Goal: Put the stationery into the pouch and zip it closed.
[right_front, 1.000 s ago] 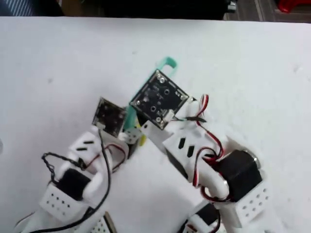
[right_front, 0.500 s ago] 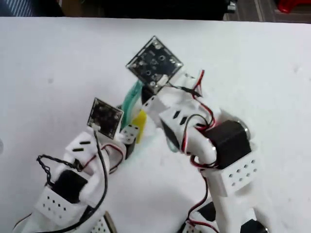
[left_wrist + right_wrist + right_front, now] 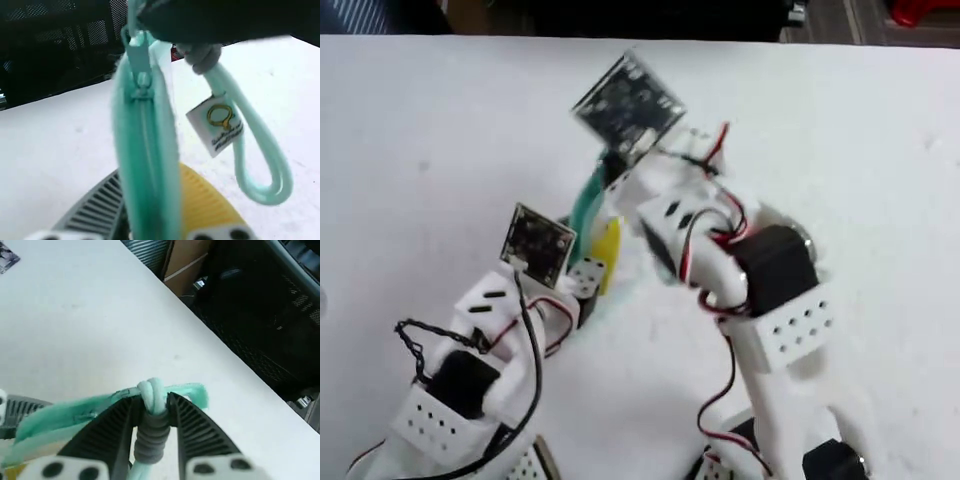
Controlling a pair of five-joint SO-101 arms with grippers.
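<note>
The teal pouch (image 3: 147, 165) stands on edge, and my left gripper (image 3: 150, 205) is shut on its near end between a grey finger (image 3: 97, 212) and a yellow finger (image 3: 202, 205). Its zipper runs up to the slider (image 3: 141, 82). A mint cord loop (image 3: 260, 165) with a small tag (image 3: 216, 125) hangs from the pull. My right gripper (image 3: 152, 405) is shut on the cord's knot (image 3: 151, 392) at the pouch's far end (image 3: 75, 412). From above, the pouch (image 3: 585, 205) stretches between the left gripper (image 3: 597, 255) and the right arm's wrist board (image 3: 625, 105).
The white table (image 3: 840, 140) spreads out on all sides of the arms. Beyond its far edge are a dark mesh object (image 3: 270, 315) and a cardboard box (image 3: 185, 260). Loose servo wires (image 3: 715, 225) hang along the right arm.
The right arm has swung toward the far side of the table, drawing the cord and the pouch's far end with it. The left arm has barely shifted and keeps its hold.
</note>
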